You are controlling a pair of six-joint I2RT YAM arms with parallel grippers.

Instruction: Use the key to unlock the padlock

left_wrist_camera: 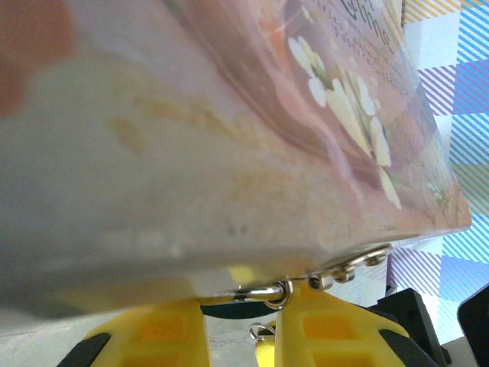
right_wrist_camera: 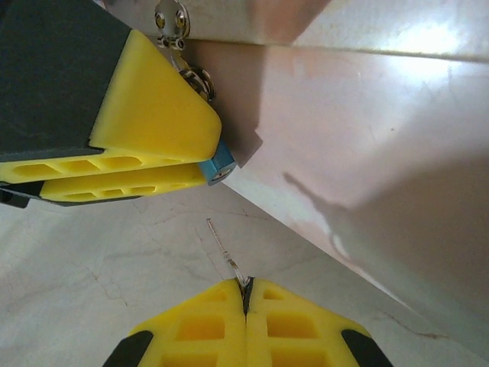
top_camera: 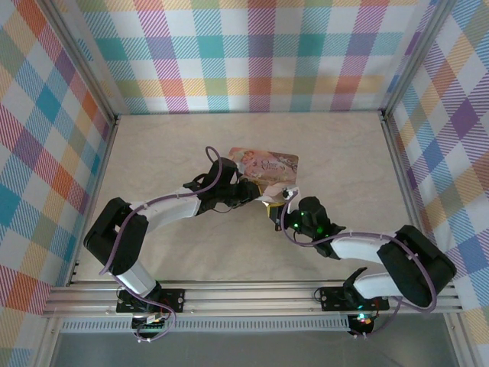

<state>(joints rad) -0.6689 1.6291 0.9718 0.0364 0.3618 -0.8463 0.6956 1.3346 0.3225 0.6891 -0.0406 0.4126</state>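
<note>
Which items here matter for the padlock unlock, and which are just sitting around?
Job:
- blue padlock, clamped in left pincer
- key, pinched in shut right pincer
- pink tin, padlock at its hasp

Just there:
- marbled table
- plaid backdrop walls
- aluminium frame rail

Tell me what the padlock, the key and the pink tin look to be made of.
The padlock: likely metal, blue coated body with a bare silvery end face. The key: thin grey metal, judging by its slim glinting edge; finish unclear. The pink tin: probably sheet metal with glossy printed artwork, given its soft sheen.
</note>
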